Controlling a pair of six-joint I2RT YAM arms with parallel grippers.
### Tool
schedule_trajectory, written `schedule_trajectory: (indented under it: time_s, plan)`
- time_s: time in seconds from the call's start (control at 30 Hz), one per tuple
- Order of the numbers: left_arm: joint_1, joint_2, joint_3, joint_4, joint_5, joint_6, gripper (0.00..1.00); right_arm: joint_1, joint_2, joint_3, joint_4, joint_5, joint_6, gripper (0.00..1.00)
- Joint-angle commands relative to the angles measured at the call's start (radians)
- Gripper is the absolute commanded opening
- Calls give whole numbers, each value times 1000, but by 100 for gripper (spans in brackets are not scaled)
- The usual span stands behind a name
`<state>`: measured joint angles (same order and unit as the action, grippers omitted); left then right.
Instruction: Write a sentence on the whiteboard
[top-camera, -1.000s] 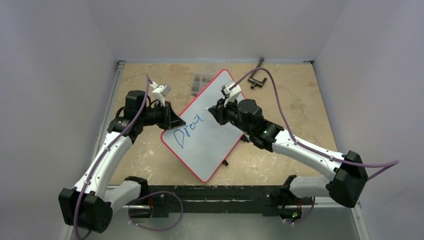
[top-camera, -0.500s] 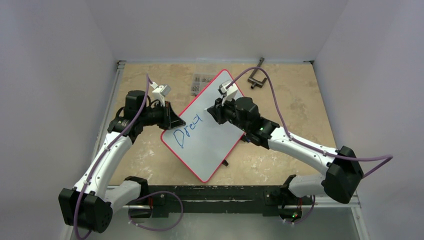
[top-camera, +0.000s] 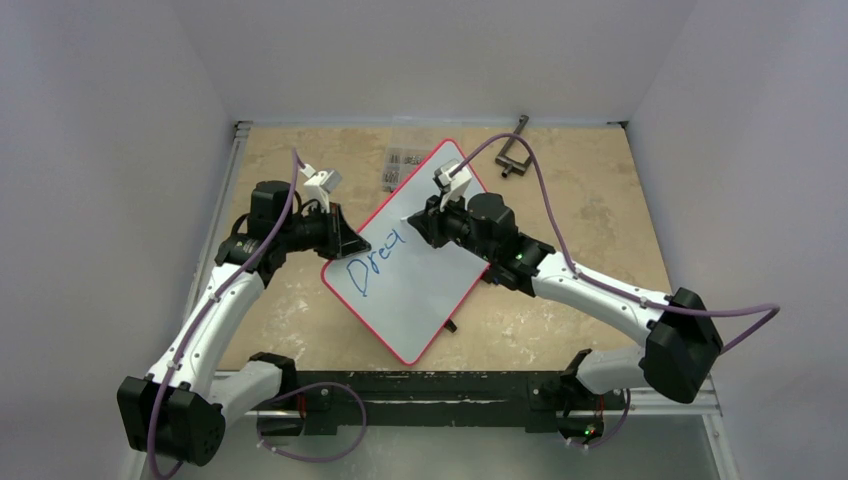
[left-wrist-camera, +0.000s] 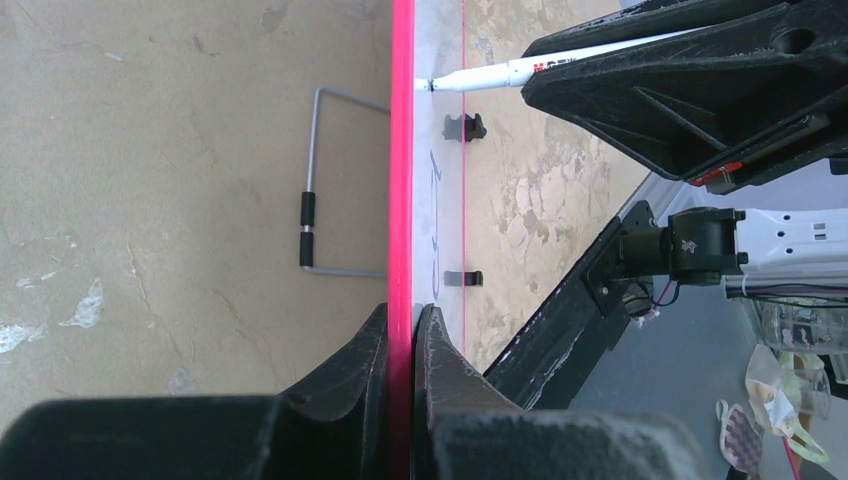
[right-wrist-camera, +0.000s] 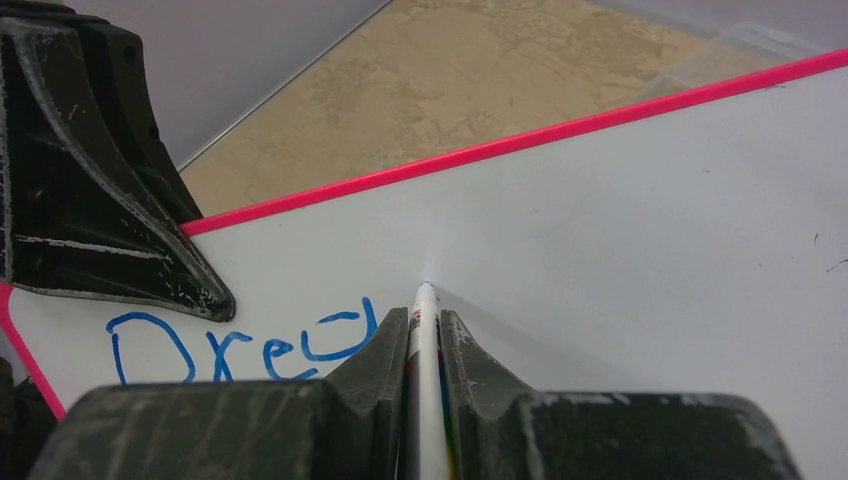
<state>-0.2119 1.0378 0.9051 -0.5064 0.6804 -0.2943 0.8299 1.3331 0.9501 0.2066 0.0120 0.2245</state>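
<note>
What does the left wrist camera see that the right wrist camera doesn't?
Only the left wrist view shows a grey wire handle on the table, partly hidden by the whiteboard, which it sees edge-on. Only the right wrist view shows the blue letters plainly, about "Drea", and the right fingers gripping the marker. Both show the whiteboard's red rim, the left fingers clamped on it, and the marker's tip at the board.

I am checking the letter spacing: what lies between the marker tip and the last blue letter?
Only bare whiteboard: the right wrist view shows a narrow blank strip between the marker tip and the last letter.
</note>
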Motion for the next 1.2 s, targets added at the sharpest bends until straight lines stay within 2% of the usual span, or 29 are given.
schedule_trajectory:
  time_s: [0.0, 0.67, 1.17]
  plan:
    - [-4, 4, -10, -27, -127, 162, 0, -7, 6, 33, 51, -10, 12, 0]
    - [-4, 4, -10, -28, -130, 162, 0, -12, -56, -118, 44, -4, 31, 0]
    - [-4, 7, -11, -26, -125, 161, 0, -14, -25, -24, 27, 15, 16, 0]
